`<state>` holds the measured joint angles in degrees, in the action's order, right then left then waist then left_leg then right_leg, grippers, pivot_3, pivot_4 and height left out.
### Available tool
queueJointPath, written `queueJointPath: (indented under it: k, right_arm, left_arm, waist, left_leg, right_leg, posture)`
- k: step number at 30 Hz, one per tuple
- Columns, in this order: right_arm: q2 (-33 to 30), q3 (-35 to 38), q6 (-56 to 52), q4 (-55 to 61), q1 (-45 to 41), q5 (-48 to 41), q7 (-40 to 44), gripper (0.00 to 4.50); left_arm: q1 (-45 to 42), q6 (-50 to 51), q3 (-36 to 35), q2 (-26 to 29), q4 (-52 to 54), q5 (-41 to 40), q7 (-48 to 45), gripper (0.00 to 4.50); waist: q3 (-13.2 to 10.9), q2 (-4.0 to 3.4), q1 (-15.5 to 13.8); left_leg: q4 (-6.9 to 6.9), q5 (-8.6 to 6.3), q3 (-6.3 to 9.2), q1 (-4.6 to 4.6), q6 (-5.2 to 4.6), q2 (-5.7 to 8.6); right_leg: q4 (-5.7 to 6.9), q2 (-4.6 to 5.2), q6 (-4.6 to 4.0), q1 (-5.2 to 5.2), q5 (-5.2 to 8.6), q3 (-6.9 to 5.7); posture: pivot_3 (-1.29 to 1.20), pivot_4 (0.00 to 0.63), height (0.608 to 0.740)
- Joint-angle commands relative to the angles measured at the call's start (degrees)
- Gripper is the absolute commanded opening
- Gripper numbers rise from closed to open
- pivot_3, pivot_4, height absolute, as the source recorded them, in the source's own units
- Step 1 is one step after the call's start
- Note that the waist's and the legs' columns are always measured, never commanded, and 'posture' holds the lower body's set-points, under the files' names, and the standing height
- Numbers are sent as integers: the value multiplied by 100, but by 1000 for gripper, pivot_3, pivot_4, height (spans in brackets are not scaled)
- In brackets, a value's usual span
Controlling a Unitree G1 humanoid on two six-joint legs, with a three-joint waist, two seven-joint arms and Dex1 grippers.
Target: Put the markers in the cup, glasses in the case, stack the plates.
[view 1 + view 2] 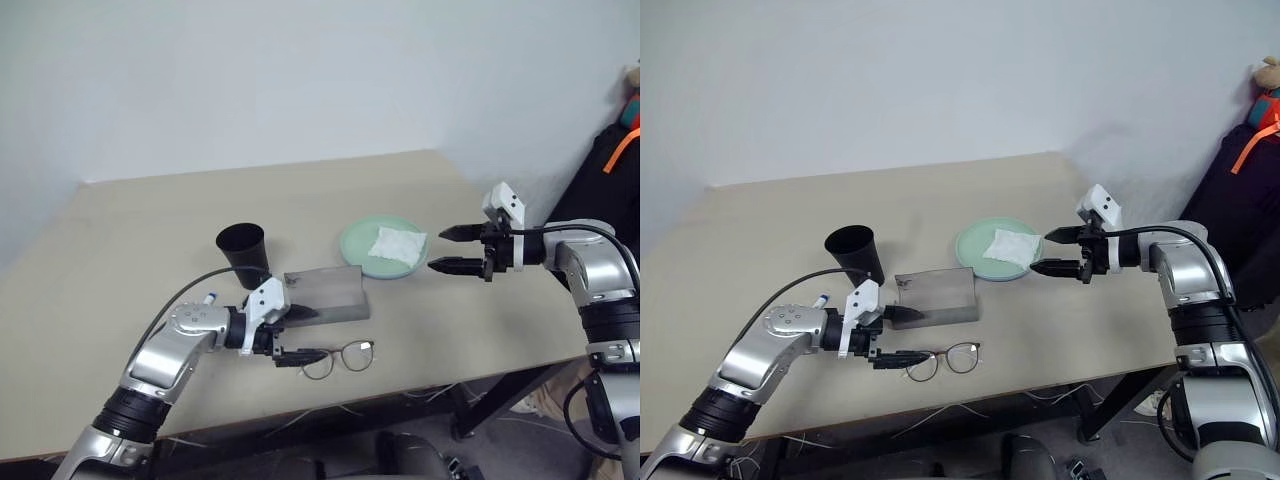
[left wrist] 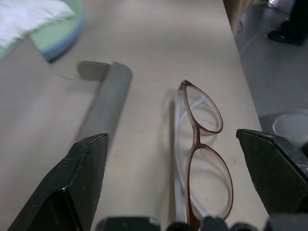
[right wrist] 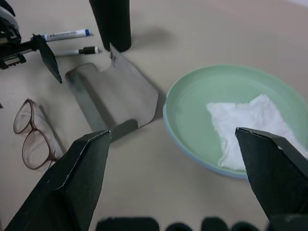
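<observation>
Markers: 2 pens lay flat on the table at the upper left of the right wrist view, beside the cup, not yet in it.
Cup: stood upright, left of centre in the left eye view, just behind the case.
Left gripper: fingers spread wide at lower centre-left, straddling the glasses without touching them.
Case: lay open at centre, grey, empty.
Glasses: rested on the table in front of the case, near the front edge.
Plates: green stacked on blue, right of centre, a white cloth on top.
Right gripper: fingers spread, empty, just right of the plates.
Step in hand: likely grasping the glasses.
Next move: lower, close gently on the frame, lift into the case.
</observation>
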<state>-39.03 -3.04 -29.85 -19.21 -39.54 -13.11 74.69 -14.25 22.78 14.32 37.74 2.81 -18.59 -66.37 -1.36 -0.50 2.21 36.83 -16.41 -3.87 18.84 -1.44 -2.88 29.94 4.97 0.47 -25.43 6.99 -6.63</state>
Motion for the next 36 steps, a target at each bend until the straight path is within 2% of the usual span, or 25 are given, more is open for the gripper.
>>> queueJointPath:
  k: [1,4,7,13,36]
  right_arm:
    - [-79,107,-41,363,-17,-162,-76,4481]
    - [-106,120,-100,486,65,-204,-115,4481]
    - [-126,123,-140,568,125,-238,-168,4500]
    - [-164,132,-226,717,215,-310,-239,4500]
    - [-218,137,-325,837,381,-389,-508,4500]
  left_arm:
    - [-287,-137,161,-108,-22,154,-115,4500]
    - [-432,-210,341,-194,-163,265,-225,4500]
    - [-575,-242,457,-273,-310,335,-331,3941]
    - [-737,-392,649,-361,-556,558,-490,1919]
    - [-950,-276,897,-688,-818,740,-841,1919]
  waist:
    - [0,0,-21]
    - [0,0,-63]
    - [0,0,-107]
    - [0,-2,-119]
    - [0,-1,-116]
  left_leg:
    - [0,0,1,-1,0,0]
    - [-1,0,1,-6,0,0]
    - [-1,0,0,-8,0,0]
    - [0,0,0,-2,0,1]
    - [3,0,-1,0,0,1]
  right_leg:
    - [1,0,0,0,0,0]
    - [3,-1,0,1,0,0]
    - [2,-1,0,1,0,0]
    - [-3,0,0,2,0,1]
    - [-12,0,0,2,0,-2]
  posture:
    - [0,0,726]
    - [0,0,726]
    - [0,0,726]
    - [0,0,726]
    - [0,0,726]
